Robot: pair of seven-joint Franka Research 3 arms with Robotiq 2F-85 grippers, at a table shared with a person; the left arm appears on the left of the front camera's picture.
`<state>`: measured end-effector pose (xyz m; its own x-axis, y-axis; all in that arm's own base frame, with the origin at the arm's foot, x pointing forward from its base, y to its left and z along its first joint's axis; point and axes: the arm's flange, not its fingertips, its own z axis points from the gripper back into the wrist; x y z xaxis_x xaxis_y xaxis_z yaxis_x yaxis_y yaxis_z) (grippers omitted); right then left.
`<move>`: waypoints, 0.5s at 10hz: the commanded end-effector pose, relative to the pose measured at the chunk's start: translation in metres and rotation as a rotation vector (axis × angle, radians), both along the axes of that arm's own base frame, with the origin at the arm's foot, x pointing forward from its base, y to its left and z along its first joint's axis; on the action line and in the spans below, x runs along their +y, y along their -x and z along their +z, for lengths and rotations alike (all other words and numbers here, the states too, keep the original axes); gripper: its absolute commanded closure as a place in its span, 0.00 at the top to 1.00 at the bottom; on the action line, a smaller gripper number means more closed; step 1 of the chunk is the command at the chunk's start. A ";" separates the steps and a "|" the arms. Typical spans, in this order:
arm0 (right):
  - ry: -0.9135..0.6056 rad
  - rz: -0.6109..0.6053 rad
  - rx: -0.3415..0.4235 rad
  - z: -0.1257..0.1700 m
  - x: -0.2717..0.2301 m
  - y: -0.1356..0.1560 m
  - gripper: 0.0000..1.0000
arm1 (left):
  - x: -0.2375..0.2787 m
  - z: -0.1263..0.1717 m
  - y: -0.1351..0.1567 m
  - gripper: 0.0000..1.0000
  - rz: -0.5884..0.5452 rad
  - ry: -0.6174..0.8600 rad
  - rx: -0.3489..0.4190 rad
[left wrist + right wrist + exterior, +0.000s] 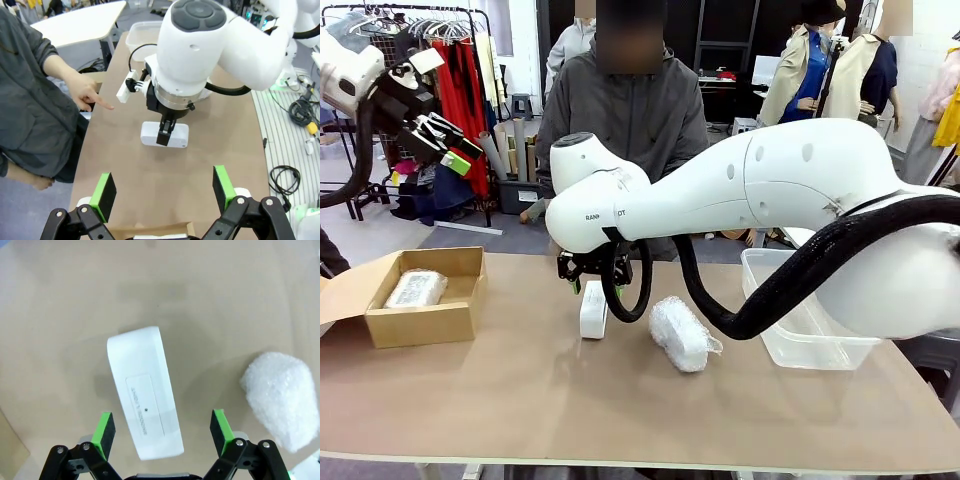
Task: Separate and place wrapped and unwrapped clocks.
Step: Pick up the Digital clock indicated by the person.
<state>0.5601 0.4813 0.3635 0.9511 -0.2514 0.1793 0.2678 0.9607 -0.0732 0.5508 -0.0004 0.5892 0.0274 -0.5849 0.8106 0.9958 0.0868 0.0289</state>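
Behind the brown surface (520, 400) stands a person in a grey jacket (630, 110), with a metal clothing rack (440, 30) farther back on the left. At the surface's left end sits an open brown cardboard box (420, 322), and inside it lies a lumpy oblong bubble-wrapped bundle (416, 289) of whitish clear wrap. At the right end is a clear plastic bin (820, 352).

Near the middle lies a bare, smooth white block (593, 312) with rounded corners, flat on the surface. A second bubble-wrapped bundle (678, 333) rests just to the right of it, apart from it and not inside either container.

The right arm reaches across the middle, and the right gripper (582, 275) hangs directly over the white block. In the right wrist view its green pads (103, 432) stand spread wide, one on each side of the block's near end, and the block lies at a slant between them. No pad is pressed against it, so the gripper is released and holds nothing.

The left gripper (450, 140) is raised high at the left. In the left wrist view its pads (106, 195) are also wide apart with nothing between them, and the cardboard box's edge shows below them. In that view the person's hand (92, 95) points an index finger down toward the surface near the right arm.
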 end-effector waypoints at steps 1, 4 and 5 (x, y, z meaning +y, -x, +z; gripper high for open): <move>-0.046 0.060 0.042 -0.002 0.001 -0.009 1.00 | 0.001 0.000 0.001 1.00 -0.009 0.003 -0.003; -0.055 0.076 0.058 -0.015 -0.002 -0.017 1.00 | 0.001 0.000 0.001 1.00 -0.009 0.003 -0.003; -0.058 0.075 0.069 -0.021 -0.003 -0.020 1.00 | 0.001 0.000 0.001 1.00 -0.009 0.003 -0.003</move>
